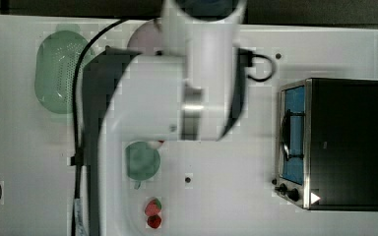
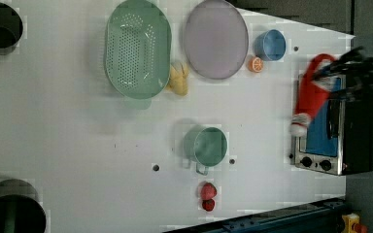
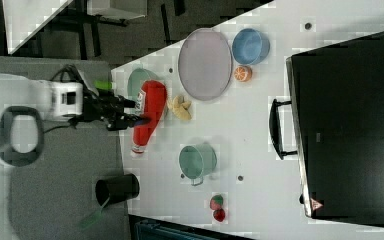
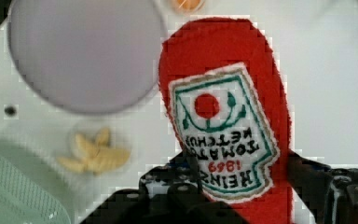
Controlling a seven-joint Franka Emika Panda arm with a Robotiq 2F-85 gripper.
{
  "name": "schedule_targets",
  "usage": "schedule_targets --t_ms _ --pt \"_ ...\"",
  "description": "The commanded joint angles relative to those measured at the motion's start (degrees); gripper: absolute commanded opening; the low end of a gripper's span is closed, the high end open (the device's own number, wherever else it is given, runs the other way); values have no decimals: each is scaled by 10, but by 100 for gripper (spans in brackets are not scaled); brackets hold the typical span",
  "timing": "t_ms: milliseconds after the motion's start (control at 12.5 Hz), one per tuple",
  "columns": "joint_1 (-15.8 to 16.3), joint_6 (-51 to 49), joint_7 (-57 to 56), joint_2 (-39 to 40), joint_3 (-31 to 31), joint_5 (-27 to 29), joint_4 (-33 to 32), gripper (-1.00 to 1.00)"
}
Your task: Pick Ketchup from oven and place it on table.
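Oven [image 1: 342, 142]: I saw its blue glass door closed, handle facing the open tabletop; nothing visible inside through the glass.
Green colander [image 2: 137, 48]: it lay on the table [image 2: 77, 126] and looked empty to me.
Lilac plate [image 2: 215, 39]: bare, beside the colander.
Blue bowl [image 2: 270, 45]: I could make out nothing in it; an orange slice [image 2: 256, 64] sat just beside it.
Green mug [image 2: 207, 146]: upright, nothing visible inside; two strawberries [image 2: 208, 196] lay near it.
Yellow banana peel [image 2: 178, 80]: on the table between colander and plate.
Ketchup [image 3: 147, 116]: off the table, in the air above the tabletop, white cap towards the right view's bottom, label facing the wrist camera.
Gripper [image 3: 139, 111]: I saw its black fingers [image 4: 307, 172] pressed on either side of the bottle's body at the label, so it was pinching the Ketchup.
Bottle versus tool: between the fingers, its length crossing them.
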Motion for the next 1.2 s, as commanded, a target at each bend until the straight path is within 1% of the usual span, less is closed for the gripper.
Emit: schedule_targets --t_ms 80,320,640,800,960,1040,1200 --pt "-27 60 16 -11 -23 -9 -89 27" --pt "-27 170 16 -10 -23 -9 -172 27" --pt "-27 288 16 1 -23 -9 -277 27" --pt "-28 343 16 14 -23 -9 -311 27" --pt "-28 389 16 32 -23 -9 -330 27" --pt "-28 407 16 43 -23 -9 -333 34" --pt "-27 421 17 61 -22 -8 -332 75"
